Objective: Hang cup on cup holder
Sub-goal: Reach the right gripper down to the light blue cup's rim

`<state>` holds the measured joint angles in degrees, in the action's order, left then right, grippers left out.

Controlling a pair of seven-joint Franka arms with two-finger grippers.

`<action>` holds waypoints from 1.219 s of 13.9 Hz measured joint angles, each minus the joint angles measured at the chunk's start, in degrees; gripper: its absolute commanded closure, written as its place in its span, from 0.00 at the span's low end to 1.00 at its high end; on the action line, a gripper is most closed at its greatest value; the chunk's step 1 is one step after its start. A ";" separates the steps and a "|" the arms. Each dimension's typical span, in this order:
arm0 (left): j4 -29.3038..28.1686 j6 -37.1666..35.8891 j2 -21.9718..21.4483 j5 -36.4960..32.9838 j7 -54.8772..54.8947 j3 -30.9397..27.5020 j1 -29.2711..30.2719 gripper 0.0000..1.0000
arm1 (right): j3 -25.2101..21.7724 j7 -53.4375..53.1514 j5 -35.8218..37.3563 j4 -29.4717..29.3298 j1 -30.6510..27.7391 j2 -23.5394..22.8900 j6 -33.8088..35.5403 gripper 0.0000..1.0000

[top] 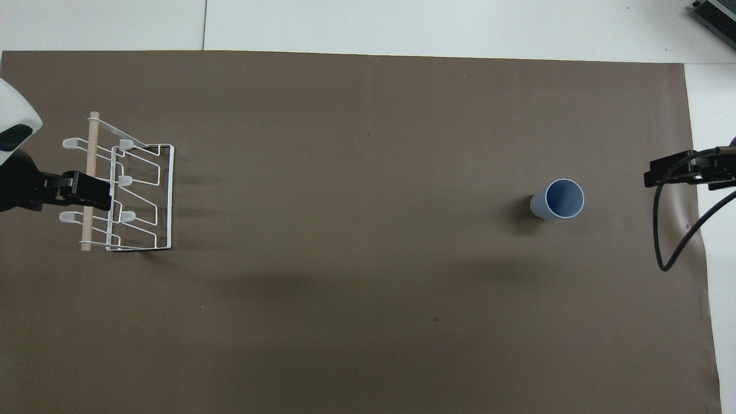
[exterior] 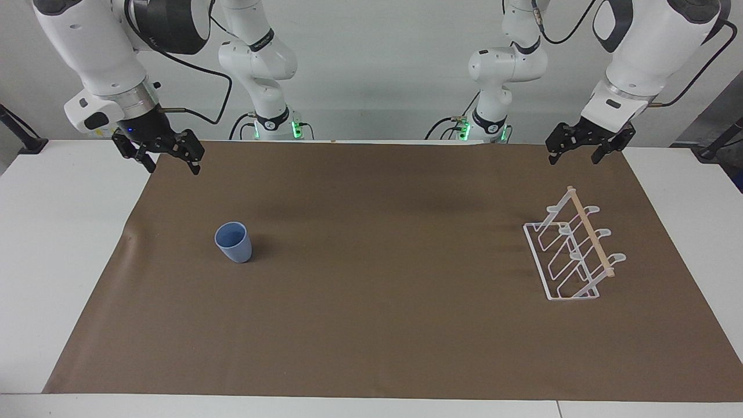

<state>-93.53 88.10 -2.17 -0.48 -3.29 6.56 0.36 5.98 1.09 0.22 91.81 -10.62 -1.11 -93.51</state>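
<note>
Your two arms waited raised above the mat's (exterior: 371,325) left and right ends. The light-blue cup (exterior: 234,242) stood upright, mouth up, on the brown mat toward the right arm's end of the table. The white wire cup holder (exterior: 572,255) stood well apart from it, toward the left arm's end, its prongs bare. Your right gripper (exterior: 168,157) and left gripper (exterior: 583,148) both hung spread and held nothing.
</note>
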 measured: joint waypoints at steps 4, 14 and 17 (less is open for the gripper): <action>0.00 0.00 0.00 0.00 0.00 0.00 0.00 0.00 | -0.59 0.00 0.00 1.80 0.00 0.68 -1.85 0.00; -0.01 0.00 0.00 0.00 0.00 0.00 0.00 0.00 | -0.65 0.00 -0.03 22.11 0.55 0.42 -26.24 0.00; -0.01 0.00 0.00 0.00 0.00 0.00 0.00 0.00 | -0.65 0.00 -0.03 24.39 0.55 -2.03 -29.80 0.00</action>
<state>-93.55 88.10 -2.17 -0.48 -3.29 6.56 0.36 5.33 1.09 0.19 116.20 -10.07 -3.14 -123.31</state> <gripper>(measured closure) 0.000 0.000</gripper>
